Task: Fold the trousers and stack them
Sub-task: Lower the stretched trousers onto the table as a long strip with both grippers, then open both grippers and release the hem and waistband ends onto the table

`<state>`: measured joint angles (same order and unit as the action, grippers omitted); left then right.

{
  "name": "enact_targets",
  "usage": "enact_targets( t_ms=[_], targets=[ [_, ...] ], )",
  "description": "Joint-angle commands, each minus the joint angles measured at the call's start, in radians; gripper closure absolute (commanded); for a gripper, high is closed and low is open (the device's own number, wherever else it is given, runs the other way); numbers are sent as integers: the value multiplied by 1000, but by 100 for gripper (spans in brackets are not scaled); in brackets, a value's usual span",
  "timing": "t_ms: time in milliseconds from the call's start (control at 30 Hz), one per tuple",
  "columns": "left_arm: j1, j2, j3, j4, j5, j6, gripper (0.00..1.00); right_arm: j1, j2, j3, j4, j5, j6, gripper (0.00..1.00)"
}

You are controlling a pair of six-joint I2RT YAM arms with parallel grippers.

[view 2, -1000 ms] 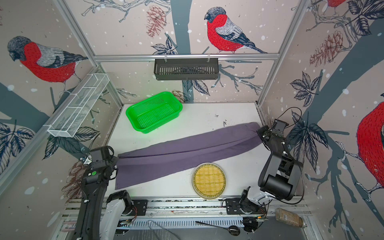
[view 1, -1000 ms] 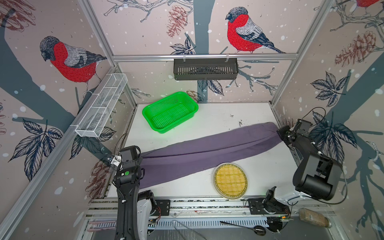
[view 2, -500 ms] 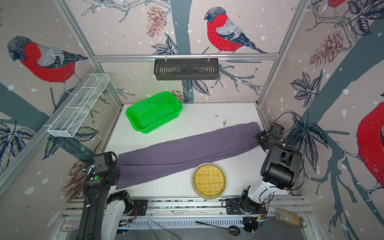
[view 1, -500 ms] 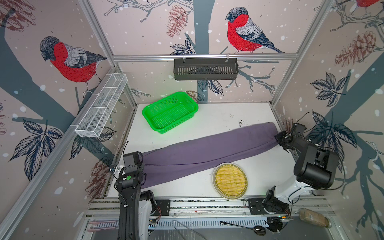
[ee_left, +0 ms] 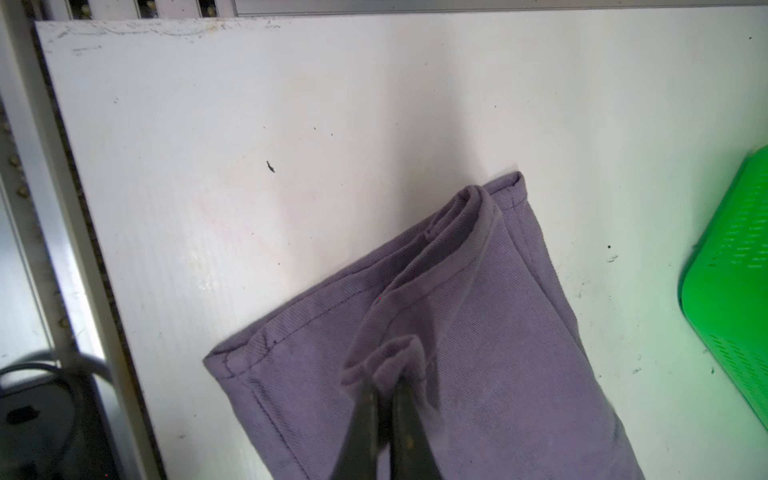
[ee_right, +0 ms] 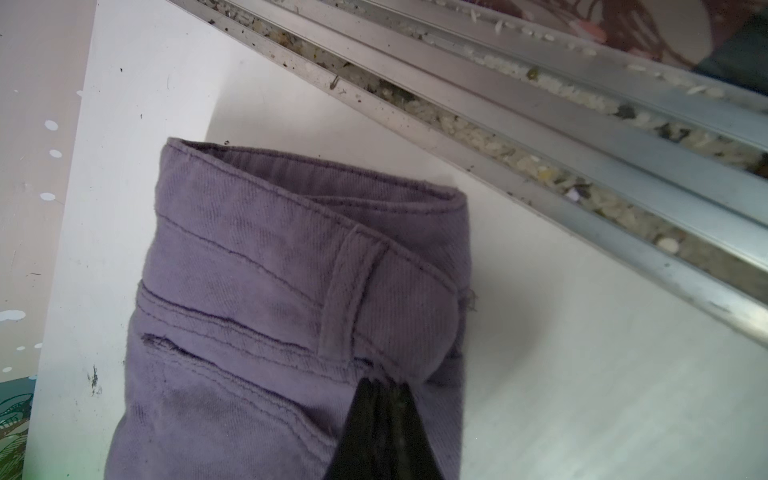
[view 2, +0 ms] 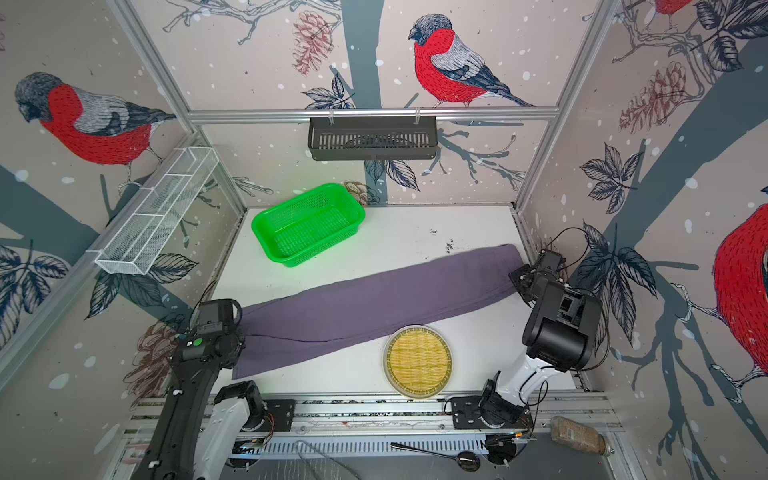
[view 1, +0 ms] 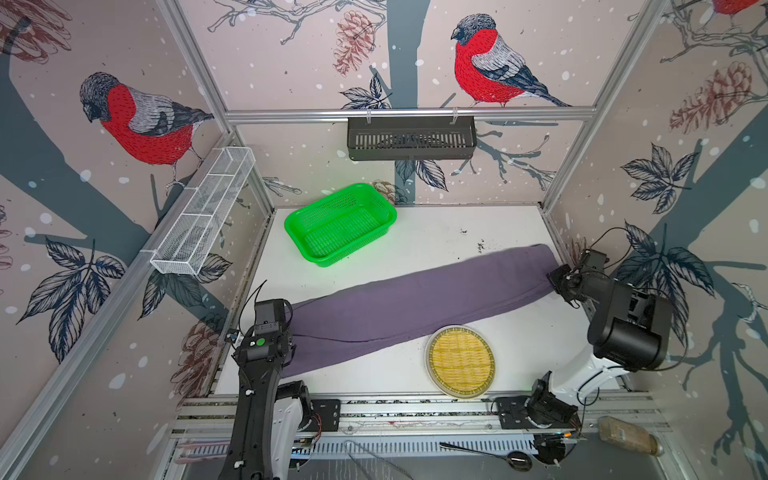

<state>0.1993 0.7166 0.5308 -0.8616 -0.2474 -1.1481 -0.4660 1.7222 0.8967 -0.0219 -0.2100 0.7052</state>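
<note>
**Trousers at the lengthwise-fold stage.** The trousers (view 1: pixel 415 307) lie as one long strip across the counter (view 1: pixel 436 232), from the near left corner to the far right edge. One leg is being laid over the other, so the lengthwise fold is not yet done.

- **Left gripper** (ee_left: pixel 384 390): jaws closed on a pinch of cloth at the hem end.
- **Right gripper** (ee_right: pixel 384 386): jaws closed on cloth just under the waistband, beside a belt loop.

Whether either pinch takes every layer cannot be told from the wrist views.

Judged remaining are the rest of the lengthwise fold, the crosswise folds, hem toward waistband, then setting the bundle down as a stack. The basket (view 1: pixel 340 224) sits well apart at the back. The plate (view 1: pixel 460 361) lies just beside the strip's near edge.
</note>
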Motion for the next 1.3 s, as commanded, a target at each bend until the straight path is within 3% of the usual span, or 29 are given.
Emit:
enact_targets(
  t_ms=[0, 367, 467, 600, 667, 900, 1067, 1267],
  targets=[
    [-2, 34, 11, -28, -32, -5, 100, -6, 4, -5, 39, 14, 5, 89],
    [-6, 135, 23, -58, -91, -45, 100, -32, -5, 6, 39, -4, 12, 67],
    [-6, 132, 31, -76, -93, -48, 84, -31, -21, 2, 37, -16, 14, 62],
    [-6, 95, 56, -132, -111, -70, 78, -23, -54, 2, 20, -2, 16, 51],
    [-6, 55, 73, -156, -112, -80, 68, -18, -82, 10, 8, 27, 16, 46],
    [-5, -26, 179, -198, -198, -35, 45, 34, -145, 75, -50, 63, -15, 42],
    [-5, 57, 187, -34, -9, 118, 33, 105, -141, 122, -84, 47, -63, 39],
    [-83, 100, 79, 128, 120, 128, 29, 218, -45, 149, -115, -12, -142, 38]
  ],
)
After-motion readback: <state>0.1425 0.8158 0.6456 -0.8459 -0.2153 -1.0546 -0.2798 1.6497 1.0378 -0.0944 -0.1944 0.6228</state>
